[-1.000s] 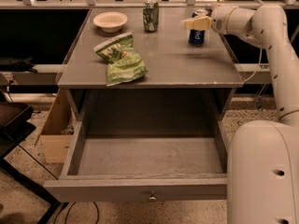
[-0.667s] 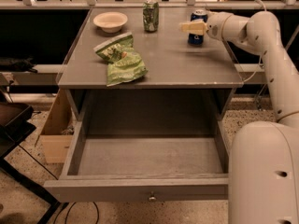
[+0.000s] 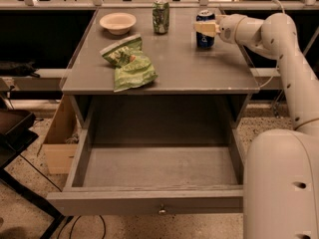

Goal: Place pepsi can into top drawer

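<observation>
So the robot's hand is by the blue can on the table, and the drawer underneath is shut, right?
Not quite: the camera view shows the top drawer standing open, not shut. The rest is right: the gripper is at the pepsi can on the table.

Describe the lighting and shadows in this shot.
Camera view: dim, warm light from above. The grey tabletop is evenly lit. The recess beneath it, behind the open grey top drawer, lies in shadow, and the background beside the table is nearly black. The cream gripper, at the dark blue pepsi can back right, is brightly lit.
</observation>
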### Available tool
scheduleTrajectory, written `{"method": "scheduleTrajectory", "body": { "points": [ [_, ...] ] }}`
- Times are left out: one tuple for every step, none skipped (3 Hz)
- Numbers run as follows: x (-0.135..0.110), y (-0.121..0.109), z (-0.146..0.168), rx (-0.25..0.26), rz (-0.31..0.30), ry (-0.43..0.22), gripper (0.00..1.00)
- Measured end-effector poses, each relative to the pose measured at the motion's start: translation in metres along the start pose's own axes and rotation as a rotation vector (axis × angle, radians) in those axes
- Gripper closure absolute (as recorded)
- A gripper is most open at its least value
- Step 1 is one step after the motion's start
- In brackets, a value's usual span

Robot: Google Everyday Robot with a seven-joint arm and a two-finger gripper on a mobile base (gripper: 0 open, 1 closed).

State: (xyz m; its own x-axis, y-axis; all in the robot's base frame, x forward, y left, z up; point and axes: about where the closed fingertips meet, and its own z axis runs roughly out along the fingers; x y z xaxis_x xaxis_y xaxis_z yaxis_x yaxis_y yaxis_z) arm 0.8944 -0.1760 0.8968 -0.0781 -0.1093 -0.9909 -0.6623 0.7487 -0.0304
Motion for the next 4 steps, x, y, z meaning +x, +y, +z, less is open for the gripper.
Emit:
{"method": "scheduleTrajectory", "body": {
  "points": [
    [0.0, 0.0, 0.0, 0.0, 0.0, 0.0, 0.96],
    [-0.027, 0.004, -0.024, -0.026, 0.006, -0.05, 1.0],
    [-0.06, 0.014, -0.079, -0.051, 0.022, -0.13, 1.0],
    [-0.119, 0.053, -0.171, -0.042, 0.0, -0.249, 1.0]
  ]
}}
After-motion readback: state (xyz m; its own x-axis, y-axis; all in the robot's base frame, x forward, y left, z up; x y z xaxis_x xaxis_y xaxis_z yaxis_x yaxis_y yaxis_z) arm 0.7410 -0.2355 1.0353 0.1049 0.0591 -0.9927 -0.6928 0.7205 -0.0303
